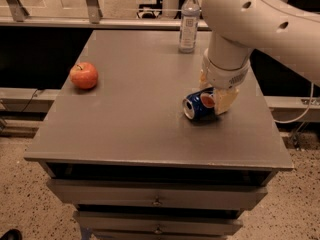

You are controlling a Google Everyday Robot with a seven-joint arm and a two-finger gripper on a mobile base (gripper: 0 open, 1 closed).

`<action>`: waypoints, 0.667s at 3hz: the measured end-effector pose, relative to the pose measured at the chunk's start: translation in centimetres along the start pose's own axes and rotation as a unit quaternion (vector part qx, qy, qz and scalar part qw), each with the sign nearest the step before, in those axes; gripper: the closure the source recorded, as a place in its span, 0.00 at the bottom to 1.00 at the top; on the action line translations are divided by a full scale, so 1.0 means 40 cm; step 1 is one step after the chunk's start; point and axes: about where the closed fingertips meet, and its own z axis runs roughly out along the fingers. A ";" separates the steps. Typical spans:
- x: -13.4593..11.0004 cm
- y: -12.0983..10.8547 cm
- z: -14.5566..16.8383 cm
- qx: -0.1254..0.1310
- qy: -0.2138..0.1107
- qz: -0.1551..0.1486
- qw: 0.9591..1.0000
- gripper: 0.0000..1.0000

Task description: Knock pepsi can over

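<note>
Small dark-blue aluminium pepsi can (196, 107) lies on its side on the grey flat-topped table (130, 129), right of frame centre. Long axis runs roughly left-right, tipped slightly toward lower left. The silver top faces left, toward the camera; the base is hidden behind the claw.

Round red-white logo patch visible on the can's side; no lettering legible.

Cream two-finger gripper (214, 96) comes down from the white arm at upper right. It is opening around the can, one finger on the near side and one on the far side.

Clear plastic water bottle (189, 20) stands upright at the table's back edge; label unreadable. Red apple (84, 75) sits at left, well apart. Nothing lies between these and the can.
</note>
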 end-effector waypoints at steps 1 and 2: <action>0.011 0.001 0.014 -0.002 0.025 -0.005 1.000 0.00; 0.024 -0.003 0.023 -0.009 0.048 -0.009 0.999 0.00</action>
